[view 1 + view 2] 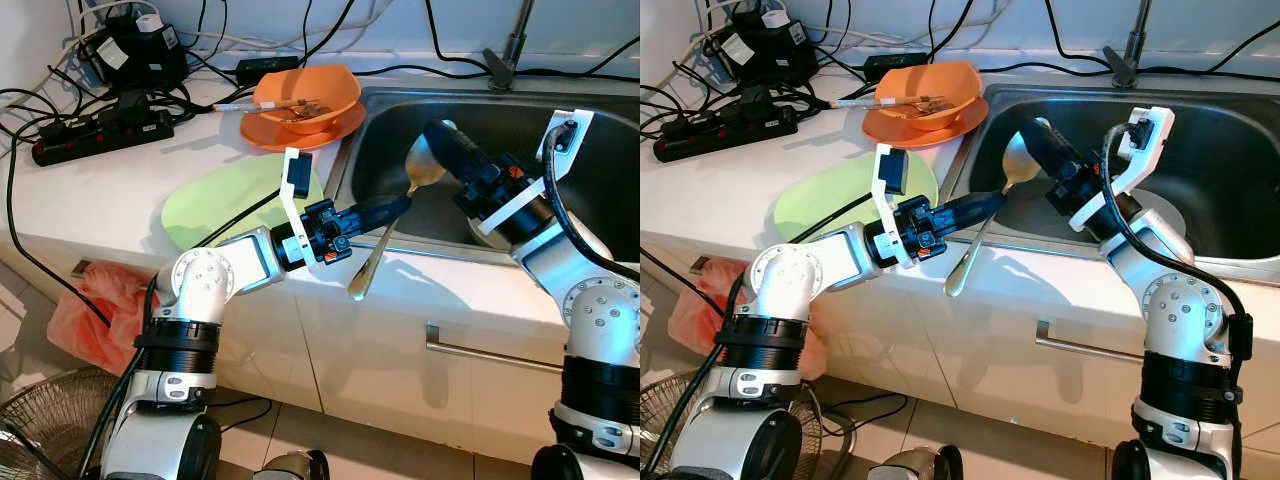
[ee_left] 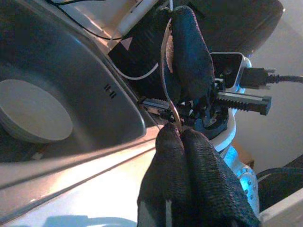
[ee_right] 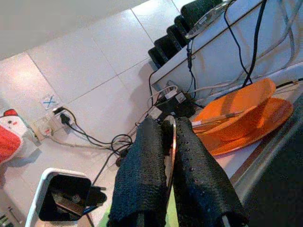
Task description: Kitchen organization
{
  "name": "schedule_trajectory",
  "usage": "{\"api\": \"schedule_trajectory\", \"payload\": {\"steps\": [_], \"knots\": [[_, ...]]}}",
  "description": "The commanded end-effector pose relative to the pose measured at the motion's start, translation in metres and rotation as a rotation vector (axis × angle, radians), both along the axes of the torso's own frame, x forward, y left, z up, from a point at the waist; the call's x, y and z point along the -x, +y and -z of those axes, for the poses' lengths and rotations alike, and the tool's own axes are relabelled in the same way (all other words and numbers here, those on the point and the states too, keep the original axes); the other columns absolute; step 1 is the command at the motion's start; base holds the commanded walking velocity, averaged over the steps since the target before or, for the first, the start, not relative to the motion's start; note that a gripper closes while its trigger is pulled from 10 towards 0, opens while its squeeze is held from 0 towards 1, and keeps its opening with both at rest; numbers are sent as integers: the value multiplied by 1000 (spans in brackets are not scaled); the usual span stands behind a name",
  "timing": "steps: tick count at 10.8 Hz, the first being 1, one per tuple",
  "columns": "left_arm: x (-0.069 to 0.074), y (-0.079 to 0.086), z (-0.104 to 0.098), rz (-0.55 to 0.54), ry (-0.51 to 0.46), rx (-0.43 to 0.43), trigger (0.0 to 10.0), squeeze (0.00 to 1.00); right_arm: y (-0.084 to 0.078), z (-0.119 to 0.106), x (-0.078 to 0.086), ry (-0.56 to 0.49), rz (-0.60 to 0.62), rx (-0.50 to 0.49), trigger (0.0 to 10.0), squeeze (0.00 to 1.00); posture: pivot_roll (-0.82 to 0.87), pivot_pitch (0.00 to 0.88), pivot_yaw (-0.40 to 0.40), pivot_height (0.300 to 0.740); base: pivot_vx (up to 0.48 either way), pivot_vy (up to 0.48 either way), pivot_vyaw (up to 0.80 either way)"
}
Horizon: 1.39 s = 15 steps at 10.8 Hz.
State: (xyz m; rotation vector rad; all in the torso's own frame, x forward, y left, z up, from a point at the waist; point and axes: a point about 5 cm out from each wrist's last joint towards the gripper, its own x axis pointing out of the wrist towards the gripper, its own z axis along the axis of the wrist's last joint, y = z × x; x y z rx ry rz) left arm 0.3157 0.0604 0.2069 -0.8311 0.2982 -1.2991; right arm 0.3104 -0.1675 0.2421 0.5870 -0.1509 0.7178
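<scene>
The white tabletop (image 1: 110,190) meets a steel sink (image 1: 590,140). Both tools pinch 1 spoon (image 1: 385,235): the left tool (image 1: 400,205) on its handle, the right tool (image 1: 432,132) on its bowl. 1 tool should let go slowly, so the spoon will not drop.

I saw a shiny metal spoon (image 1: 392,226), a brushed steel sink (image 1: 590,150), glossy orange plastic bowl (image 1: 306,97), and rough, matt fabric fingertips (image 3: 142,179).
</scene>
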Motion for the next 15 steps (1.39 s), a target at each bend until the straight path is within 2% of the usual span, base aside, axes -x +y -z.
{"api": "schedule_trajectory", "payload": {"steps": [1,2,3,5,7,9,10,11,15], "knots": [[-6,12,-3,-51,-26,-10,0,0,-9,5,-1,33,47,20,0,0,61,65,124,740,0,0,0],[-17,15,2,-143,-19,-58,10000,341,-10,5,-2,35,59,19,0,0,62,66,124,740,0,0,0],[-25,18,6,-218,-17,-99,10000,1000,-11,5,-3,39,72,19,0,0,63,69,123,740,0,0,0],[-34,24,14,-312,3,-141,10000,1000,-11,10,-5,64,96,15,0,0,64,71,123,740,0,0,0],[-38,27,21,-353,16,-154,10000,1000,-12,13,-6,80,114,16,0,0,64,72,120,740,0,0,0],[-42,30,17,-393,-3,-153,10000,1000,-17,15,-11,100,175,14,0,0,65,70,118,740,0,0,0],[-39,30,11,-381,-58,-168,10000,1000,-25,18,-21,135,297,2,0,0,68,69,118,740,0,0,0],[-29,28,10,-326,-114,-203,10000,1000,-33,24,-30,168,421,-15,0,0,73,69,117,740,0,0,0],[-17,29,7,-279,-210,-275,10000,1000,-54,29,-50,204,683,-97,0,0,104,70,107,740,0,0,0]]}}
